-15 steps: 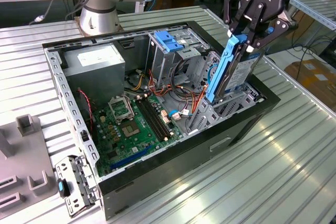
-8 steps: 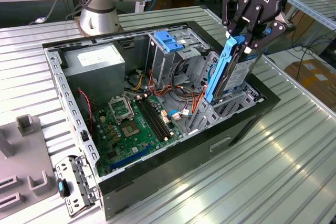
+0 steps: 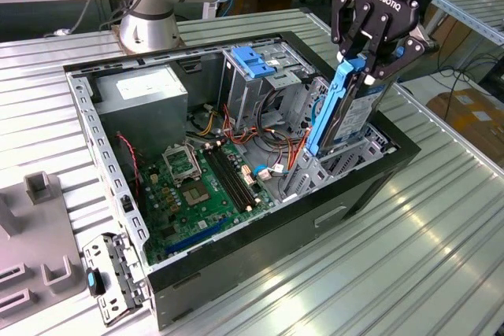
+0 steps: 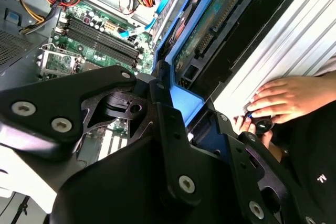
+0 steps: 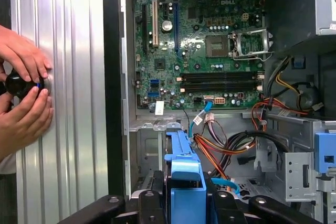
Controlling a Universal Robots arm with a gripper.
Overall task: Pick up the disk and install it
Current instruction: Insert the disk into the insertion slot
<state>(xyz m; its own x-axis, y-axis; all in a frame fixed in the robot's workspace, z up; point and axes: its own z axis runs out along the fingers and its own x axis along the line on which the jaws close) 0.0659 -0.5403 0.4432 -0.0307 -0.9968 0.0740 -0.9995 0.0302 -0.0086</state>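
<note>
Starting at the exterior view's left: a large grey metal box with a white sticker sits in the far corner of the open black computer case. A green motherboard lies flat on the case floor beside it.

Mid-case stands a tall grey metal cage with a blue plastic handle.

Right of that, your black two-finger gripper is clamped on the top of the flat grey metal disk in its bright blue plastic carrier rail. The disk is upright on edge, with its lower end at the mouth of the grey metal drive bay at the case's right end. Can't tell whether the rail has entered the bay's guides.

Judgement: this is the insertion step, and alignment is everything.
- Keep the disk square to the bay.
- Watch the orange and red cables just beside the rail's lower end; they could snag.
- Lower slowly, with no side load.

In the first wrist view, a person's hands rest on the ribbed metal table outside the case wall, well apart from the disk.
</note>
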